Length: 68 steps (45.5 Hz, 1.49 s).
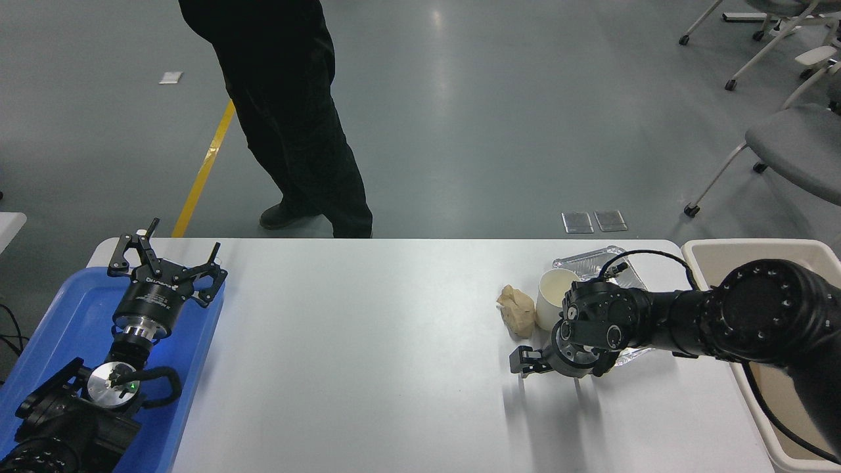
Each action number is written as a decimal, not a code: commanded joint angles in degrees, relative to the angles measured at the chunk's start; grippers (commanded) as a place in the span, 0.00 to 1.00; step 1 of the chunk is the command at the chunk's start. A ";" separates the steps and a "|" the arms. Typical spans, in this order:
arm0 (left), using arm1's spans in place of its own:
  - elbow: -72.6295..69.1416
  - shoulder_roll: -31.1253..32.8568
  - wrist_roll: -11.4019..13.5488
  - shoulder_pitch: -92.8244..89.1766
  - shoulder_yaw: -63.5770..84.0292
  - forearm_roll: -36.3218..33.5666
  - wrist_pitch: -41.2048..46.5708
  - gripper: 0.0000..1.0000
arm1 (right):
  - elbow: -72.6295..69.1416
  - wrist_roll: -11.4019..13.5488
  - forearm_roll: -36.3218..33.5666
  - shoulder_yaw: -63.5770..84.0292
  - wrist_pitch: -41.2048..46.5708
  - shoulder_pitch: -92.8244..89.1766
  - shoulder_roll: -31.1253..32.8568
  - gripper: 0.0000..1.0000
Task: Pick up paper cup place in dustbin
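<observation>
Two arms frame the white worktop (368, 341). At 8 o'clock the left gripper (165, 263) is parked over a blue tray (52, 315), its fingers spread wide and holding nothing. A person (289, 112) in dark clothes stands beyond the far edge, around 11 o'clock. Toward 3 o'clock a crumpled tan paper wad (517, 310) lies just beside the paper cup (554, 297), which stands upright, mouth up, against a foil tray (594, 263). The right gripper (529, 361) sits near the cup's front side; its fingers are seen end-on, so I cannot tell their spread. The dustbin (742, 249) stands at the right edge.
</observation>
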<state>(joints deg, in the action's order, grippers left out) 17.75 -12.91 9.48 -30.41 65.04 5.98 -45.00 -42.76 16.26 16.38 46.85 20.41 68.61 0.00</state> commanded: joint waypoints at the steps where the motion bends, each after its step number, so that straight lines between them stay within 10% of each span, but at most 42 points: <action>1: 0.01 -0.01 0.02 0.00 0.00 0.00 0.00 0.99 | -0.65 0.00 -0.91 0.09 1.21 1.09 0.00 1.00; 68: 0.01 -0.01 -0.07 0.00 -0.09 0.00 0.00 0.99 | -31.59 -0.88 -8.03 9.05 18.09 58.83 11.61 0.98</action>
<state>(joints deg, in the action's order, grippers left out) 17.70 -12.92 9.49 -30.40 65.04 5.98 -45.00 -73.78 15.51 8.46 54.06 39.29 124.78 11.58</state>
